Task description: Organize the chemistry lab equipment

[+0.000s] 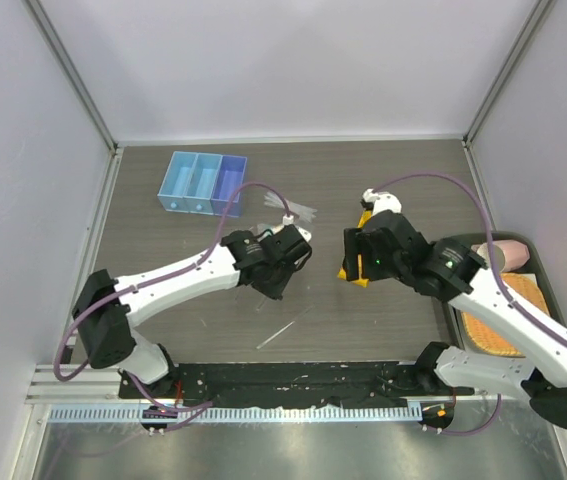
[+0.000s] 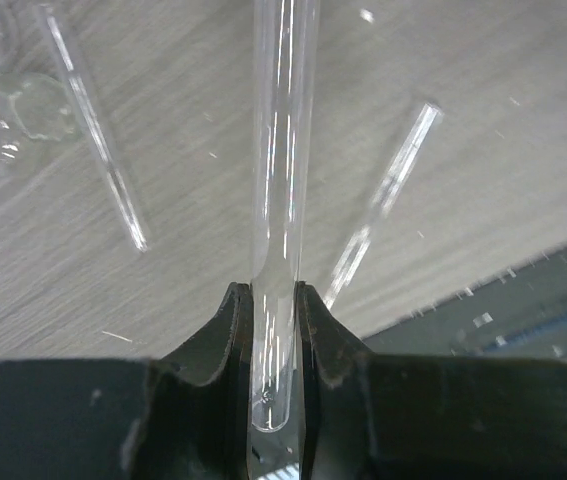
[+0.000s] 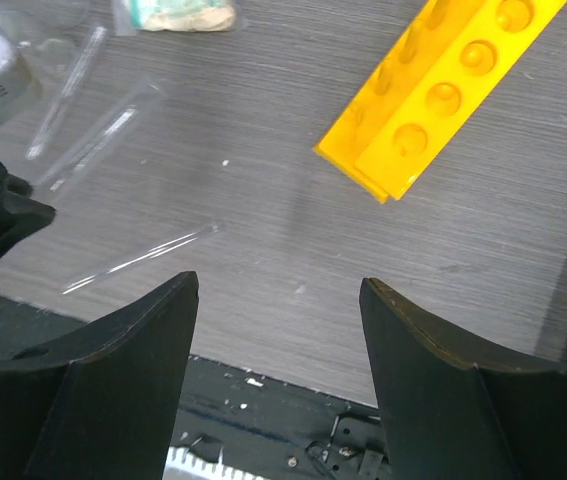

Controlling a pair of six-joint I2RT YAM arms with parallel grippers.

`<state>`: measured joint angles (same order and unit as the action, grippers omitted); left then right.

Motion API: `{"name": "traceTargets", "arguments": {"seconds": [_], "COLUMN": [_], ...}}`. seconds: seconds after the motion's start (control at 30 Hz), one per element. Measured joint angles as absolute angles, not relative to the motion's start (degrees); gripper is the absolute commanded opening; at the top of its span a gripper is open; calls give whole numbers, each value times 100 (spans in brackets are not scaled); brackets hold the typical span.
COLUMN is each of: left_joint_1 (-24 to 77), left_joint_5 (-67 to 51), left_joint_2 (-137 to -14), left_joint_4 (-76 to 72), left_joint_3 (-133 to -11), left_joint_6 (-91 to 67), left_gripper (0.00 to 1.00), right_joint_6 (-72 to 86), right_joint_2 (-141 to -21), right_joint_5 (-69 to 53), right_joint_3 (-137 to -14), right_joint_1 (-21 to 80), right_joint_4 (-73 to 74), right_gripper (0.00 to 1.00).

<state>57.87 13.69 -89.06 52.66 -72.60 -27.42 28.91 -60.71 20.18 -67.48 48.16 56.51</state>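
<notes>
Left wrist: left gripper point(image 2: 273, 297) pinches a glass tube point(image 2: 281, 130) near its rounded end, tube pointing straight ahead.

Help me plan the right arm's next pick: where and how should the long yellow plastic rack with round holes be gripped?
Probably across its narrow width, near the end closest to the right pincer, coming straight down. The yellow rack lies flat, holes up, so its two long side edges offer parallel faces; the open jaws look wide enough to straddle them.
</notes>
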Motion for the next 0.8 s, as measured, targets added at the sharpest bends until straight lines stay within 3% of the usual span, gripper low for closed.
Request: {"name": "traceTargets", "arguments": {"seconds": [0.2,0.43,0.8], "left_joint_1": [5852,5848,5848], "left_joint_5": [329,-1138,-3170], "left_joint_2": [-7977,-6707,-6141], "left_joint_4": [5402,4486,2362], "left_joint_3": [-7323,-6997,-6027], "left_joint_6": [-2473,-2438,-2685], "left_gripper": [0,0,0], "right_joint_6": [3079,3627,4222], "right_joint_2": [-4950,-3671,-3562], "right_joint_5": [1179,-89,-1457], "right_joint_3": [-6781,-6995,-6779], "right_joint_1": [4823,4827,4827], "right_joint_4": [5690,5749,5245], "right_gripper": [71,71,72]}}
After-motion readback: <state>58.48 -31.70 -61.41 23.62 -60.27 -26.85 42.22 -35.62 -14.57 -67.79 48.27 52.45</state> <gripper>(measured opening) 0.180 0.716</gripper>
